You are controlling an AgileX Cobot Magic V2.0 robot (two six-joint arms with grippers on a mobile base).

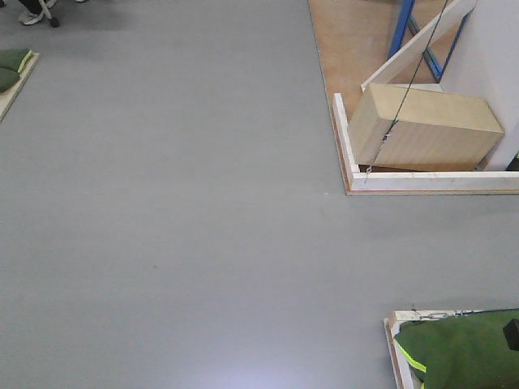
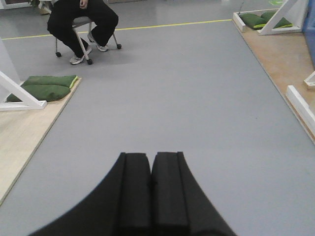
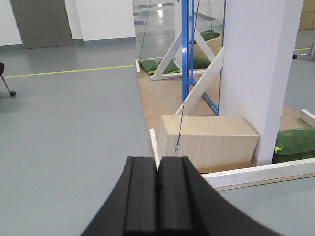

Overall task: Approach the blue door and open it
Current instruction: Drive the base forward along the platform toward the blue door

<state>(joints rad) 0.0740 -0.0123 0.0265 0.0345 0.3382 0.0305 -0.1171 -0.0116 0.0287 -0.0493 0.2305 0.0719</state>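
Observation:
The blue door (image 3: 185, 49) shows only as a narrow blue upright seen edge-on, behind the white wall panel (image 3: 256, 73) and its white diagonal braces (image 3: 199, 88). In the front view only a blue strip (image 1: 401, 28) of it shows at the top right. No handle or lock shows. My left gripper (image 2: 151, 155) is shut with nothing in it and points over bare grey floor. My right gripper (image 3: 158, 160) is also shut and empty, aimed at the near corner of the door stand.
A pale wooden box (image 1: 426, 126) lies inside the stand's white base rail (image 1: 430, 182), with a thin cord (image 1: 413, 73) running up from it. Green sandbags (image 1: 462, 348) lie at the lower right. A seated person (image 2: 81, 24) and more sandbags (image 2: 47, 86) are at the left.

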